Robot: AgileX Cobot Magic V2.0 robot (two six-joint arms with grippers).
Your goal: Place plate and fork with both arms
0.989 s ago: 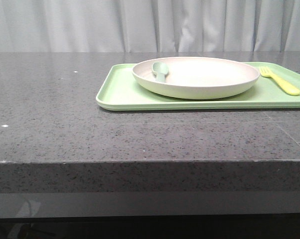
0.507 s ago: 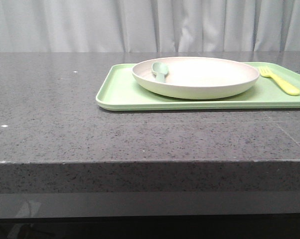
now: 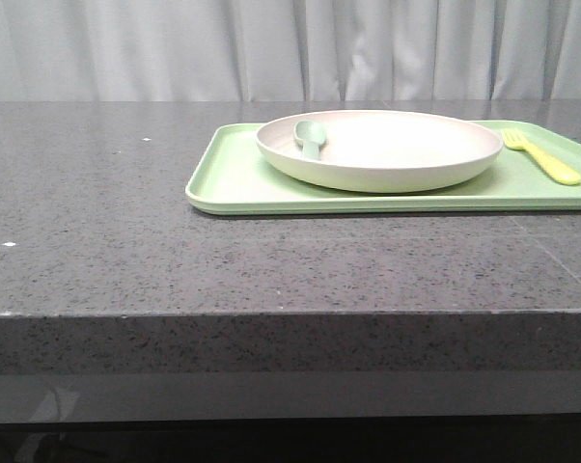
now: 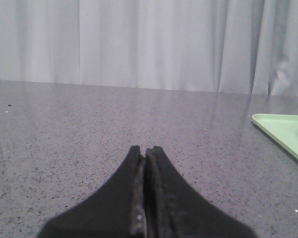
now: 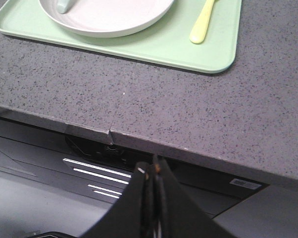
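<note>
Table [image 3: 97,193]: dark grey speckled stone top, pale curtain [image 3: 126,48] behind it.

Tray [image 3: 233,178]: flat, rectangular, light green, lying on the right half of the table, its long side running across the front view. It carries all the tableware.

Plate [image 3: 397,159]: round, shallow, cream-white, raised rim, resting flat on the tray near its middle.

Spoon [image 3: 310,135]: small, grey-green, inside the plate at its left edge, bowl toward the far side.

Fork [image 3: 546,159]: small, pale yellow, flat on the tray just right of the plate, apart from its rim. Long axis runs near to far, slightly slanted; tines point to the far side, handle end toward the table's front edge.

Nothing lies between the table's front edge and the tray.

Left gripper [image 4: 146,151]: held low over bare table left of the tray, aimed level toward the curtain; fingers pressed together, holding nothing.

Right gripper [image 5: 151,171]: above and in front of the table's near edge, looking down over it at the tray; fingers pressed together, holding nothing.
</note>
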